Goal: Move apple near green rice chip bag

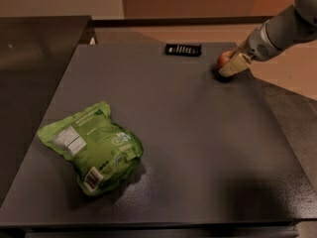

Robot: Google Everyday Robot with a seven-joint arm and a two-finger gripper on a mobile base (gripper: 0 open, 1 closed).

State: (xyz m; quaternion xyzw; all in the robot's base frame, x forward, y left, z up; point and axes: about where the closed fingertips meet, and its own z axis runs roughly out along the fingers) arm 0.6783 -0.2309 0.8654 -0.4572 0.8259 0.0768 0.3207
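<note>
while the apple (223,59) sits in the upper right of the frame, near the back edge of the dark table (198,133), the gripper (231,68) is right up against it, its pale tip covering the apple's right side. only the red left part of the fruit shows. whether the gripper is closed on the apple or only set around it cannot be told from this view. the arm (280,31) reaches in from the right edge of the frame, slanting down to that spot.

the bag (91,145) lies flat in the lower left, label side up, well apart from the apple, with most of the tabletop between them. a small black object (183,49) rests at the top centre, near the back edge and to the left of the apple.

by my reading, this is the grasping step: the apple is at its start place and none of the carry is done. the next move calls for a sure hold on the apple, a lift off the surface, then a long diagonal travel toward the lower left. that path should pass below the black object. the apple should be set down just beside the bag without pressing into it, since a round fruit let go carelessly may roll off.
</note>
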